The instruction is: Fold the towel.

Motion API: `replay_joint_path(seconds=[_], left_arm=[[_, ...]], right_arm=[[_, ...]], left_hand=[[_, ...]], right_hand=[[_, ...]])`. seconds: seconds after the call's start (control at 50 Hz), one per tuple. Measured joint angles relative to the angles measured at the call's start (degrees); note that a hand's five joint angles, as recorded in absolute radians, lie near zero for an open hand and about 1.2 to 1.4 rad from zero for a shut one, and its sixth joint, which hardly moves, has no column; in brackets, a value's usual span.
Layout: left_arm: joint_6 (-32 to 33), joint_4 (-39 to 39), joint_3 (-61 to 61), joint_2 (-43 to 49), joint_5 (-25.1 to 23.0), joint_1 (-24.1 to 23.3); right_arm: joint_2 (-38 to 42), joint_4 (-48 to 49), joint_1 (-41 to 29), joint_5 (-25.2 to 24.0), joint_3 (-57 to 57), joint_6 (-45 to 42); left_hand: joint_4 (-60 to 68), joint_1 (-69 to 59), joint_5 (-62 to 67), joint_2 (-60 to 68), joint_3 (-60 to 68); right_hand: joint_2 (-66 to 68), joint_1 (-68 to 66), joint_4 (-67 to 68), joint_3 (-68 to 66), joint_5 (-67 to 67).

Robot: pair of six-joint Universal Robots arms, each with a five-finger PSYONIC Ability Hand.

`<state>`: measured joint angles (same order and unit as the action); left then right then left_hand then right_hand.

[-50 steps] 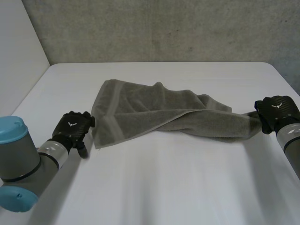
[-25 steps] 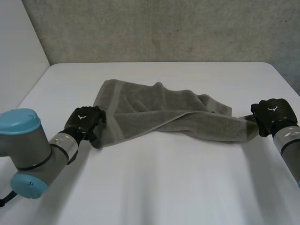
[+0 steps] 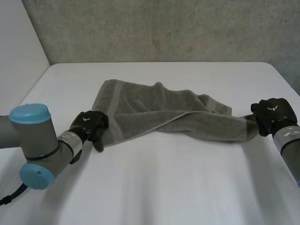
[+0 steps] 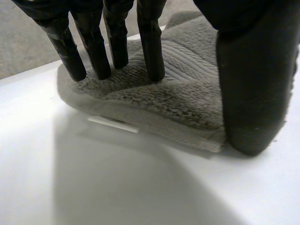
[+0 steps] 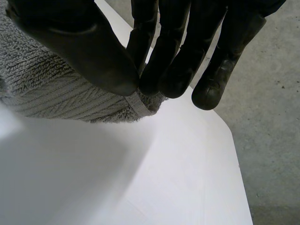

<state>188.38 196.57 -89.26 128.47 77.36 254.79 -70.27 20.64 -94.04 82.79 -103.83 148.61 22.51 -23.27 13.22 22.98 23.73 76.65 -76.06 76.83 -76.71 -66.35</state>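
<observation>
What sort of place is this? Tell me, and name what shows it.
Probably a robotics lab or test bench, not a home: a plain white table, a rough grey concrete wall behind it, and a robot's left hand and right hand on a grey towel.

The grey-green terry towel [image 3: 159,115] lies rumpled and loosely doubled over on the white table [image 3: 164,187], stretched as a long band across its middle from 9 o'clock to 3 o'clock. Its wider end, with a woven border strip, spreads fairly flat toward 9 o'clock. Toward 3 o'clock it narrows into a bunched, rolled tail, one layer overlapping the other along a slanting edge.
</observation>
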Motion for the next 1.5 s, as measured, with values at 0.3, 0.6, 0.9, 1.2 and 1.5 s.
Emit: replay_joint_path(seconds=[0.3,0.6,0.9,1.2,1.5], left_arm=[[0.0,0.2,4.2,2.3,4.0,-0.6],[-0.2,0.1,4.8,2.0,4.9,-1.8],[-0.8,0.3,1.4,-5.0,8.4,-3.1],[-7.1,-3.5,1.2,-18.5,8.1,-1.0],[-16.9,-22.1,16.7,-40.5,7.6,3.1]], right_arm=[[0.3,0.0,0.0,0.0,-0.2,-0.1],[0.4,0.0,-0.2,0.1,-0.3,-2.2],[-0.3,-0.1,-0.1,0.1,-1.0,-2.1],[-14.3,-9.1,0.0,-1.3,4.2,-1.5],[-27.5,-41.1,0.4,-7.5,38.2,1.9]], left_hand=[[7.9,-7.7,6.9,7.7,6.5],[38.5,-37.0,36.5,37.9,35.6],[54.9,-49.2,49.7,52.4,50.4],[55.0,-49.3,49.7,52.4,50.4],[55.3,-49.5,49.7,52.7,51.0]], right_hand=[[0.0,0.0,0.0,-0.2,0.0],[0.0,0.0,0.0,-0.2,0.0],[0.0,0.0,0.0,-0.2,0.0],[0.0,-0.1,0.0,-0.2,0.0],[0.0,-1.0,0.0,-0.2,-0.6]])
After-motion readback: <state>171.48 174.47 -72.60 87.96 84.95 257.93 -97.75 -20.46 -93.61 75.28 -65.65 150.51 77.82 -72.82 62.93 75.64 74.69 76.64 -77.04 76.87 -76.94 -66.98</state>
